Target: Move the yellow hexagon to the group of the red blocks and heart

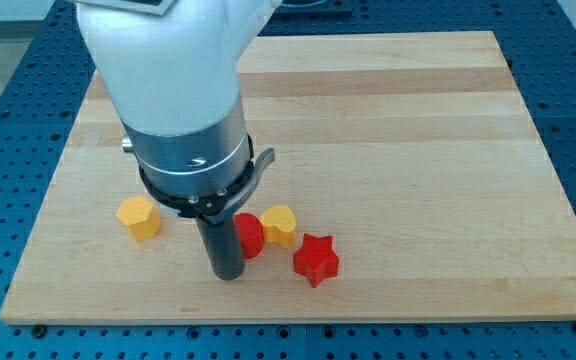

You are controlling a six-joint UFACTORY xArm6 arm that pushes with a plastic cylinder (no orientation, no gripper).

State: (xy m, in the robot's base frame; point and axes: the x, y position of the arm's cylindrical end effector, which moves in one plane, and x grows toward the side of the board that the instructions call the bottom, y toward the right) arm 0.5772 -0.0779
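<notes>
My tip (pixel 229 272) has no fingers to open or close; it rests just left of the red block (pixel 250 236), which touches the heart (pixel 280 225), with the red star (pixel 315 259) nearby. The hexagon (pixel 139 217) sits apart to the left. Sweeping toward it risks scattering the group.

2 yellow blocks, a hexagon (pixel 138 217) and a heart (pixel 280 225); 2 red blocks, a star (pixel 315 259) and 1 half-hidden (pixel 251 236).
</notes>
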